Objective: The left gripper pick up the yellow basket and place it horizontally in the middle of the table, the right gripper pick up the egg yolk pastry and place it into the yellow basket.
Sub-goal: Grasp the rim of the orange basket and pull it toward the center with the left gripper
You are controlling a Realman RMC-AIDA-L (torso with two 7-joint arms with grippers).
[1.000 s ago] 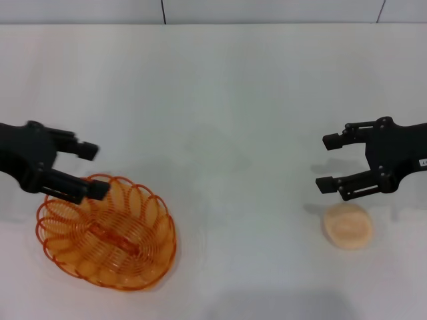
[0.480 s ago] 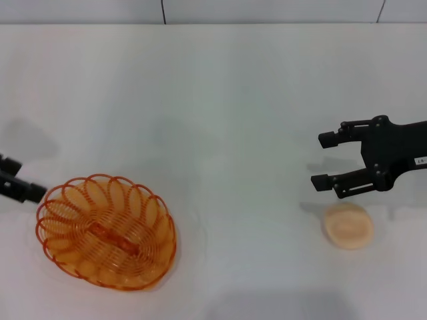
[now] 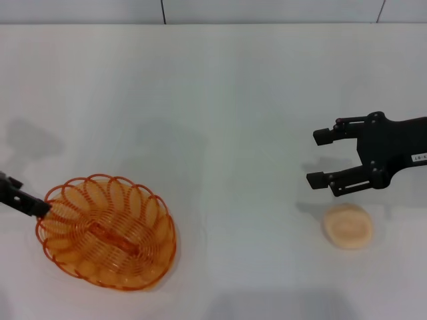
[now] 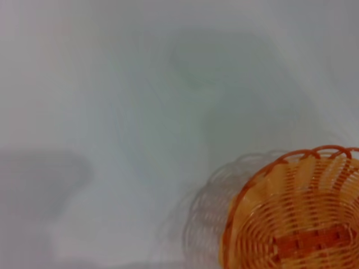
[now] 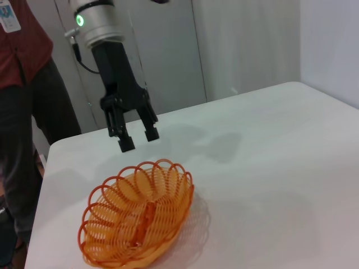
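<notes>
The yellow basket [image 3: 107,232] lies empty at the front left of the white table [image 3: 220,100], its long axis slanted. It also shows in the left wrist view [image 4: 297,224] and the right wrist view [image 5: 137,218]. My left gripper [image 5: 139,140] is open, empty and hangs just beyond the basket's outer rim, apart from it. In the head view only the tips of its fingers [image 3: 27,202] show, at the left edge. The egg yolk pastry [image 3: 347,225] lies at the front right. My right gripper [image 3: 321,158] is open and empty, just behind and left of the pastry, apart from it.
A person in a red shirt [image 5: 22,112] stands beyond the table's left edge, behind the left arm. Bare table top stretches between the basket and the pastry.
My left gripper has drawn back to the left, off the basket's rim, and is now mostly out of the head view. My right gripper has shifted slightly left. Basket and pastry have not moved.
</notes>
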